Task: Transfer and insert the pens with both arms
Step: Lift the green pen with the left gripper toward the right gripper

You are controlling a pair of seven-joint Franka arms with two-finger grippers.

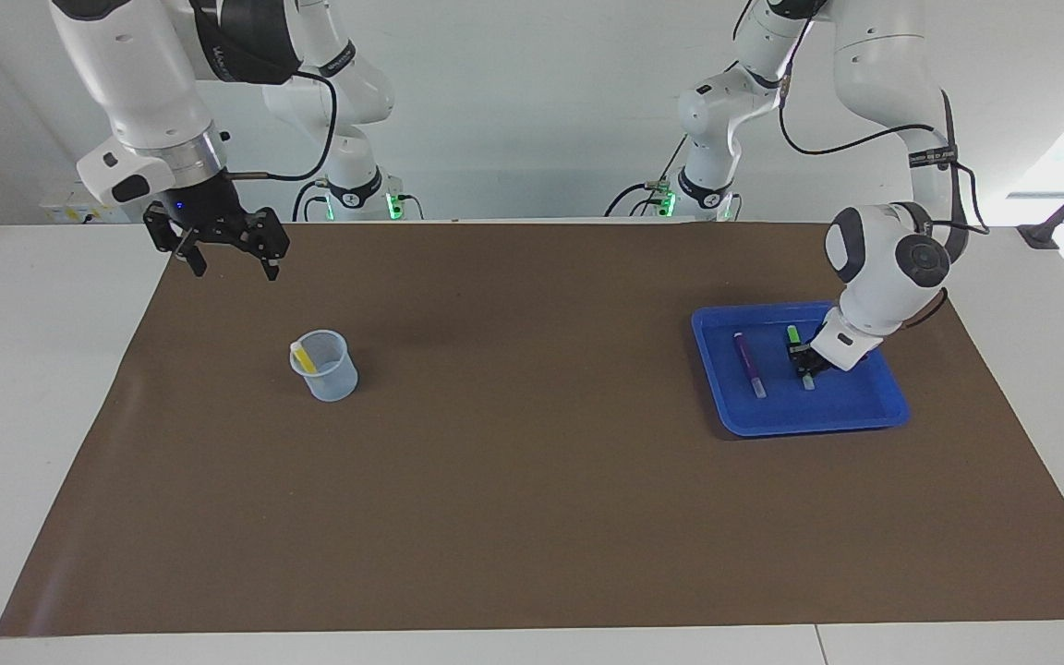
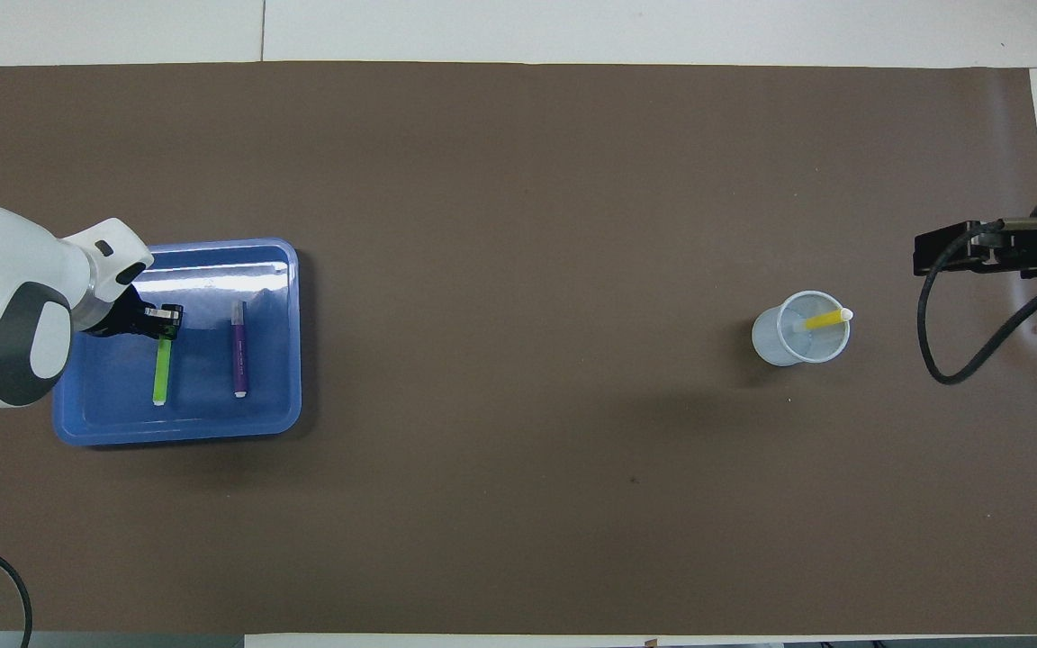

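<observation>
Your left gripper (image 1: pixel 805 362) gripped the green pen (image 2: pixel 161 369) in the blue tray (image 2: pixel 289 360). Your right gripper (image 1: pixel 229 266) hung wide over the brown mat (image 1: pixel 532 499). No writing was legible.

White table (image 1: pixel 42 388), mostly covered by a brown mat (image 1: pixel 532 480) running nearly from one end to the other. Directly on the mat, two things only, well apart: a clear plastic cup (image 1: pixel 326 368) toward the right arm's end, standing upright with a yellow pen (image 1: pixel 303 356) leaning inside it; a blue tray (image 1: pixel 874 416) toward the left arm's end, lying flat with a purple pen (image 1: pixel 749 363) and a green pen (image 2: pixel 161 371) side by side in it. Bare white tabletop showing as a border around the mat's edges
</observation>
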